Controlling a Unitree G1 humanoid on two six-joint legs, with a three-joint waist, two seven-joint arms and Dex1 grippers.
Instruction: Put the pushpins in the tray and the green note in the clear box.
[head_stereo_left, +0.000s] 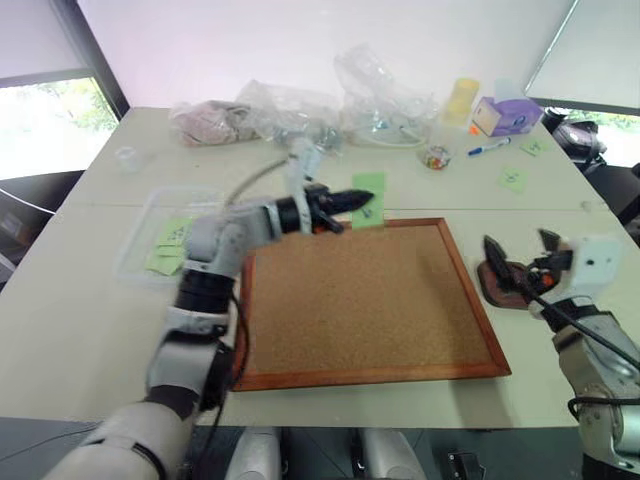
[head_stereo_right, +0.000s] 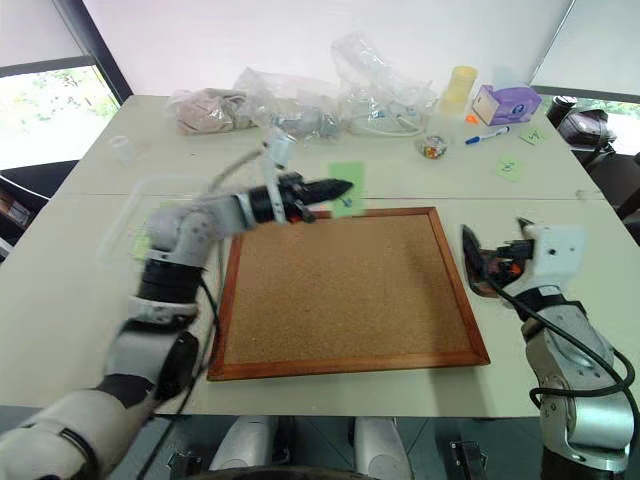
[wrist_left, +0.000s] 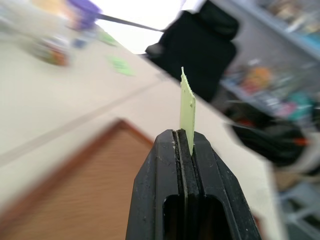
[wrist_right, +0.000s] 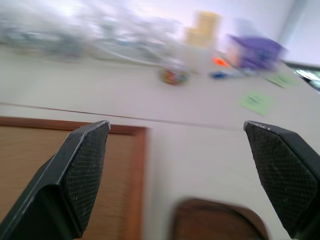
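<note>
The green note (head_stereo_left: 368, 193) hangs edge-on in my left gripper (head_stereo_left: 352, 201), which is shut on it above the far edge of the cork board; the left wrist view shows the note (wrist_left: 186, 107) pinched between the closed fingers. The clear box (head_stereo_left: 145, 212) lies to the left of the board and holds other green notes. Right of the board sits the dark brown tray (head_stereo_left: 503, 288). My right gripper (head_stereo_left: 522, 250) hovers over the tray, open and empty, and its fingers (wrist_right: 82, 175) stand wide apart above the tray (wrist_right: 220, 220). The pushpins are hidden from me.
A large wood-framed cork board (head_stereo_left: 360, 300) fills the table's middle. Along the back lie clear plastic bags (head_stereo_left: 300, 108), a yellow cup (head_stereo_left: 461, 99), a purple box (head_stereo_left: 507, 114), a blue marker (head_stereo_left: 490, 147) and a small bowl of coloured bits (head_stereo_left: 435, 157). Loose green notes (head_stereo_left: 513, 179) lie far right.
</note>
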